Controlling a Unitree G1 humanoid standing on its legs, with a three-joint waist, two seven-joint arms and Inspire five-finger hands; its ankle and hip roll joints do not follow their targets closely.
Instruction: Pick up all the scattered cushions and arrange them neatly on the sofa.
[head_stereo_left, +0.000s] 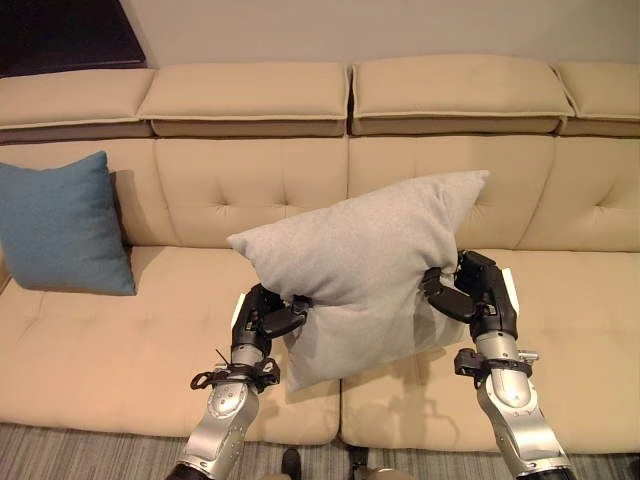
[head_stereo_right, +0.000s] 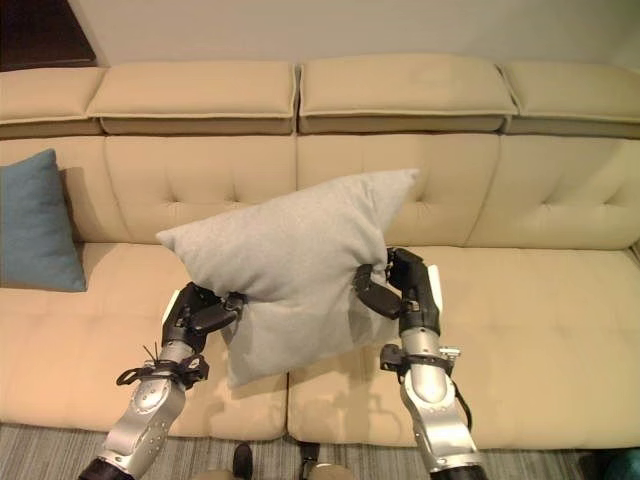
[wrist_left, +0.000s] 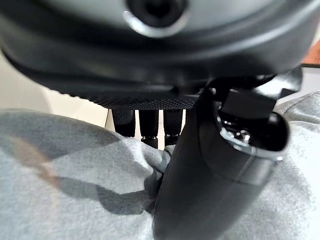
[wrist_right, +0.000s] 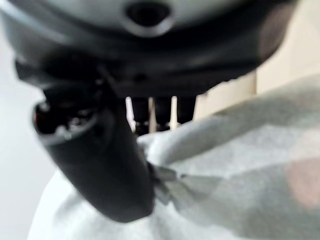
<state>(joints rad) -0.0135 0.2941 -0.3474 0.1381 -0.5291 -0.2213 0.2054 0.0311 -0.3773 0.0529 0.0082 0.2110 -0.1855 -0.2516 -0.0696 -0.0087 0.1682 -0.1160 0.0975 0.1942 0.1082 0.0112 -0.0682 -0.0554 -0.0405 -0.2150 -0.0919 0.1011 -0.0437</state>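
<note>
I hold grey cushion (head_stereo_left: 365, 265) tilted above sofa (head_stereo_left: 120, 350) seat, mid-sofa; left hand (head_stereo_left: 262, 316) and right hand (head_stereo_left: 470, 292) each pinch an edge w/ thumb and fingers. Blue cushion (head_stereo_left: 60, 225) leans on sofa backrest, left end. Risk: pinch grips are shallow, so fabric may slip, dropping cushion short of backrest.

I am working in a home living room. A long beige sofa (head_stereo_left: 420, 190) with tufted back and separate headrest pads stands against a plain pale wall (head_stereo_left: 400, 25). A blue cushion (head_stereo_left: 62, 225) leans on it. Grey carpet (head_stereo_left: 90, 452) covers the floor.
</note>
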